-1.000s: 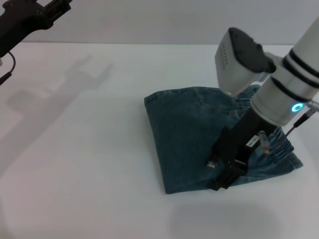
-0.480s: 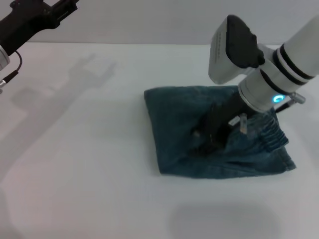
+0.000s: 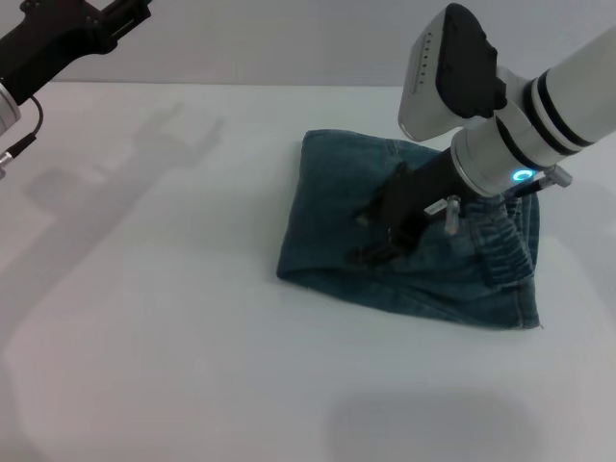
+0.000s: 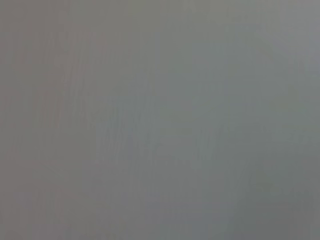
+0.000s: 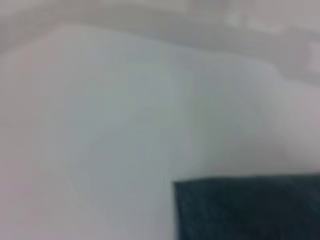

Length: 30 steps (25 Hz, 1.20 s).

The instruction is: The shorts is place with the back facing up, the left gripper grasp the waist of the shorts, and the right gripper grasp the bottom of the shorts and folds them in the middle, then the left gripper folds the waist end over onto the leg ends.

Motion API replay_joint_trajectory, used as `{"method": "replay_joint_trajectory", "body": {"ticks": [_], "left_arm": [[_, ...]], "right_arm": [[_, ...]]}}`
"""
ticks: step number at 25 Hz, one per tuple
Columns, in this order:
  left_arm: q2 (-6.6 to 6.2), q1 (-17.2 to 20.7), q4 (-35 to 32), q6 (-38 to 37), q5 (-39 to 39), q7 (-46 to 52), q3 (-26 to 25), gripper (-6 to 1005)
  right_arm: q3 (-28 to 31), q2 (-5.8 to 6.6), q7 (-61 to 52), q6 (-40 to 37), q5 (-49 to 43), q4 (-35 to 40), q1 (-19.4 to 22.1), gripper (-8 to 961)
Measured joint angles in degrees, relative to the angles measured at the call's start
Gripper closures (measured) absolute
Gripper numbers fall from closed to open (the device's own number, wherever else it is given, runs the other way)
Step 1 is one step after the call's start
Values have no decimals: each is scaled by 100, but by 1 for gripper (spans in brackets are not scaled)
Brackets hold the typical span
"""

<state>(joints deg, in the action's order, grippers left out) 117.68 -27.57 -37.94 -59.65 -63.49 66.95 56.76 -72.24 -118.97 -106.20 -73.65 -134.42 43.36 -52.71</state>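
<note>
The faded blue denim shorts (image 3: 332, 197) lie folded on the white table, right of its middle. Their ruffled waist (image 3: 507, 248) sits at the right side, below the white right arm. My right gripper (image 3: 373, 239) presses down on the middle of the folded denim, its jaws open. In the right wrist view only one dark denim corner of the shorts (image 5: 250, 210) shows against the table. My left gripper (image 3: 101, 17) hangs raised at the far left, well away from the shorts. The leg ends are not distinguishable.
The white table (image 3: 144, 318) stretches bare to the left and in front of the shorts. The right arm's bulky white wrist (image 3: 452, 77) hovers over the shorts' far right part. The left wrist view is plain grey.
My right gripper has moved from the shorts' near edge toward the far left, dragging the denim with it. The folded shorts have turned and shifted. The left arm has barely moved.
</note>
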Motion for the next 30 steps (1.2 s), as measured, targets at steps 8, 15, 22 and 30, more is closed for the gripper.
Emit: {"method": "replay_joint_trajectory", "body": {"ticks": [8,15,22,30], "left_arm": [[-1,20,-3,7,-7,0,0,244],[15,48,-3,-9,20,1,3,244],[29,80,142,-94,247,-249,1,244],[35,143,1351,-914,2257,-2393,0,244]], "right_arm": [[331,70,270,-2145,1602,1657,881,377],[1660,55,1673,-2994,4121,2594,2445,376],[2402,10,4691,-1595,6764,783,3683,376],[3235,-5,8579,-1327,10159,-2601,3304,376]]}}
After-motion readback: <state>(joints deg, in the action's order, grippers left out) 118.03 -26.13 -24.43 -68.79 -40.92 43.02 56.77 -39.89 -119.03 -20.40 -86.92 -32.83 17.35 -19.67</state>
